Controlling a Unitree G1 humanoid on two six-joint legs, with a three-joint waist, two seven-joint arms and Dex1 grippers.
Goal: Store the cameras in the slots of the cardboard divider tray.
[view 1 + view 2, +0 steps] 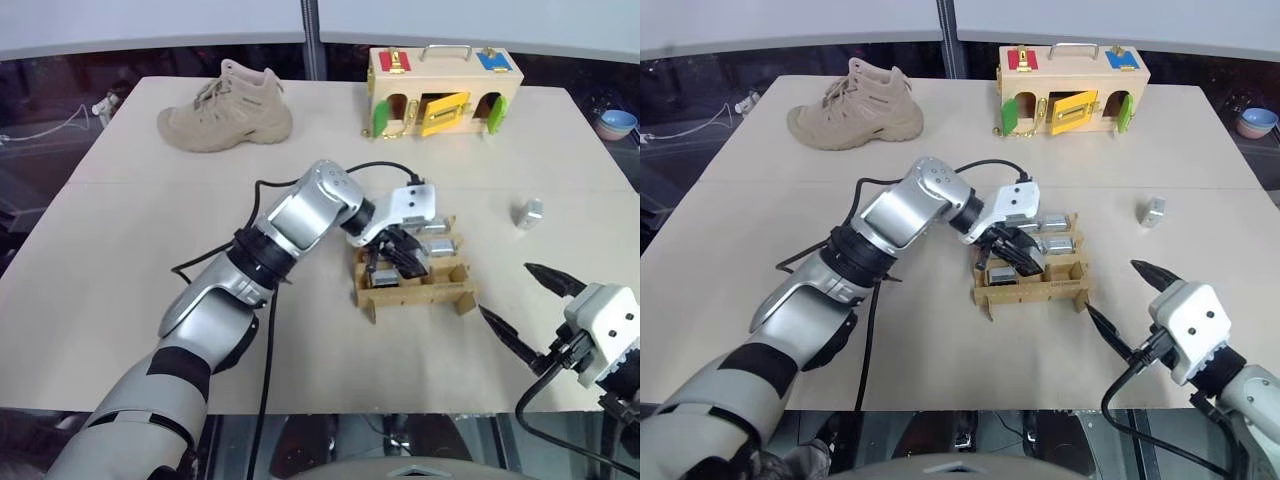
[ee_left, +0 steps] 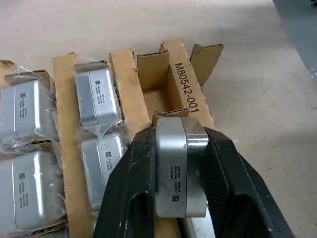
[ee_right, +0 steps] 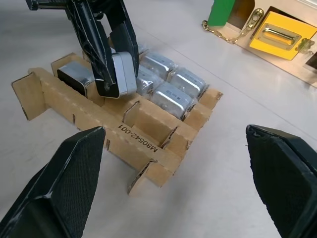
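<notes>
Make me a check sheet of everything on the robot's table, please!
Surface: pale table, flat.
Job's things: cardboard tray with several cameras stored; one loose camera lies apart from it, on the robot's right.
Clutter: tan boot; wooden latch box.
Hands: left hand shut on a camera above the tray; right hand open, holding nothing.
Cables: black cable along the left arm.
Surroundings: blue bowl beyond the table's edge.

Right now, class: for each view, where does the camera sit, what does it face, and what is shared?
Head views: above, looking down at the table, both arms showing.
Left wrist view: looks along its fingers, shut on a camera over the cardboard divider tray.
Right wrist view: between its open fingers, faces the tray.
Shared: tray, held camera.
</notes>
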